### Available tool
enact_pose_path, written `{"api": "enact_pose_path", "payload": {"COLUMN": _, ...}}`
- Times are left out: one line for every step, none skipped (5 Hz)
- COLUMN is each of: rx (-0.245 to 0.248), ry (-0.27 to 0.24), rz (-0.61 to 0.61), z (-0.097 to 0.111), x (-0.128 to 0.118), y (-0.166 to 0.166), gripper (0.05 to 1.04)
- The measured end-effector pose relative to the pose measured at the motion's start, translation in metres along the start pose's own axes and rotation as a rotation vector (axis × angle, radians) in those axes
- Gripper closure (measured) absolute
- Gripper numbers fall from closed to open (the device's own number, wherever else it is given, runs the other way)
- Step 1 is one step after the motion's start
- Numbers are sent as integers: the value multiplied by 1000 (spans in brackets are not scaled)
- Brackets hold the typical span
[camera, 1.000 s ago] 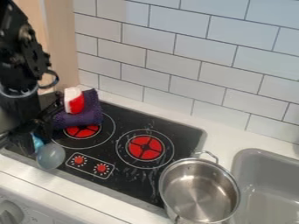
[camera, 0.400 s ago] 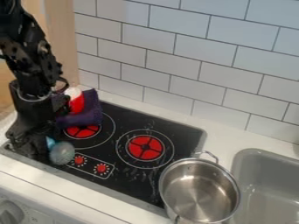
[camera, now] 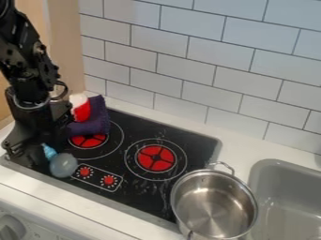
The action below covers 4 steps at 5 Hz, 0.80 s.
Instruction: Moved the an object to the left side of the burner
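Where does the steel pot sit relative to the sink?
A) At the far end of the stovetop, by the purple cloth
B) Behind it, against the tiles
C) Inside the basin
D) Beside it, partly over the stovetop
D: the steel pot stands between the stovetop and the gray sink, overlapping the stovetop's edge.

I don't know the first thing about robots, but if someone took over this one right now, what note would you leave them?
Gripper: low at the cooktop's left edge, by the spoon's blue handle. Can't tell whether it holds it.
Spoon: its round grey end is left of the knobs, in front and to the left of the left burner.
Purple cloth: over the back of that burner, by a red-and-white thing.
Done: if the spoon is the object meant, it seems to be at the burner's left side.
Left: probably just check that it's set down, let go if need be, and back away.
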State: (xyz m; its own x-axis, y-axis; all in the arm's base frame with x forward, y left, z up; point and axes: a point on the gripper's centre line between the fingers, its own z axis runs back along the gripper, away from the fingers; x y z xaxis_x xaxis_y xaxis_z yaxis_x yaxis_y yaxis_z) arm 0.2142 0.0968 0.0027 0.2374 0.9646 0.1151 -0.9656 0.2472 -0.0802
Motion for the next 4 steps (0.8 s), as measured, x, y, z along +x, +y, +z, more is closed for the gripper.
{"api": "enact_pose_path", "payload": {"rx": -2, "ry": 7, "rz": 6, "z": 3, "x": -2, "y": 1, "gripper": 175}}
{"api": "enact_pose_path", "payload": {"rx": -39, "ry": -2, "rz": 15, "z": 11, "x": -3, "y": -1, "gripper": 56}}
{"api": "enact_pose_path", "payload": {"rx": -56, "ry": -15, "rz": -5, "z": 22, "x": -2, "y": -2, "gripper": 83}}
{"api": "enact_pose_path", "payload": {"rx": -73, "ry": -41, "rz": -6, "z": 39, "x": 0, "y": -1, "gripper": 85}}
